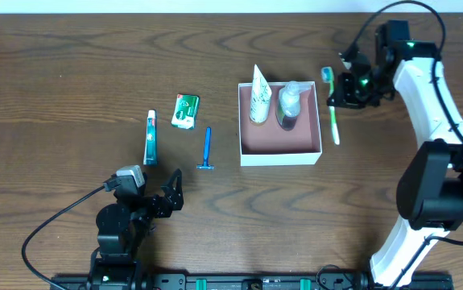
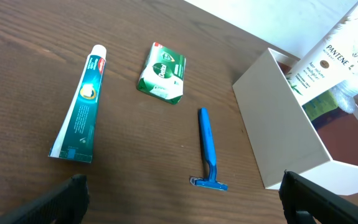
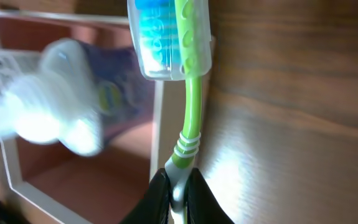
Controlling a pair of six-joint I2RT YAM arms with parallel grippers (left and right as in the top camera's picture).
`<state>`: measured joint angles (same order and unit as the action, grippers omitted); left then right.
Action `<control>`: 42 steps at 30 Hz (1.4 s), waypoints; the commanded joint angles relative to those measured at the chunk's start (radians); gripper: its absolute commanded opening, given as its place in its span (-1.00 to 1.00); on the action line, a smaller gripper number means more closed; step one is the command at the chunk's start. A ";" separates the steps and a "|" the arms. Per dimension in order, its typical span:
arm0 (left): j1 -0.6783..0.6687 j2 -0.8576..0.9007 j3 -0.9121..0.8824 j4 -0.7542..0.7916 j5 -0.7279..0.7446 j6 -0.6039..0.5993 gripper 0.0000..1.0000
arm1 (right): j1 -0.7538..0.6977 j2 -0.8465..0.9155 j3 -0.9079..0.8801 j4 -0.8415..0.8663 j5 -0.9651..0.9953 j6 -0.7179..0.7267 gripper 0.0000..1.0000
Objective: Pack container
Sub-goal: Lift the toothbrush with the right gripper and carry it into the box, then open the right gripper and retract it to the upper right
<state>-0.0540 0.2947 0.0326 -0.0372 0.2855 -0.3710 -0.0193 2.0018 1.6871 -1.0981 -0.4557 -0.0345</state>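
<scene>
The toothbrush (image 3: pixel 190 118) is clamped at its handle by the right gripper (image 3: pixel 179 184), its long axis set parallel to the container's right wall. The container (image 1: pixel 279 143) lies just left of it, centre-right in the overhead frame. The left gripper (image 1: pixel 169 193) is spread wide, well apart at lower left.

A: Where's the container (image 1: pixel 283 143)?
B: Mid-right of table (image 1: pixel 70 72), flat on its base, open top up, sides approx square w/ the table edges.
A: Looks?
B: Square, shallow cardboard box. White walls, dusty pink-brown inside.
A: Anything in it?
B: Yes, white tube (image 1: pixel 259 98) + clear bottle (image 1: pixel 288 105) side by side in far half. Near half of floor bare.
</scene>
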 commanded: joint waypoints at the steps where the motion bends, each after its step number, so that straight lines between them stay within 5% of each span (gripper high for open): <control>1: 0.005 -0.002 -0.016 -0.035 0.013 -0.008 0.96 | 0.030 -0.001 0.021 0.023 -0.025 0.084 -0.86; 22: 0.005 -0.002 -0.016 -0.035 0.013 -0.008 0.96 | 0.111 -0.001 0.020 0.016 -0.130 0.101 -0.79; 42: 0.005 -0.002 -0.016 -0.035 0.013 -0.008 0.96 | 0.089 -0.001 0.021 0.059 -0.064 0.109 -0.17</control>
<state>-0.0540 0.2947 0.0326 -0.0372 0.2855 -0.3710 0.0780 2.0018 1.6878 -1.0542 -0.5156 0.0685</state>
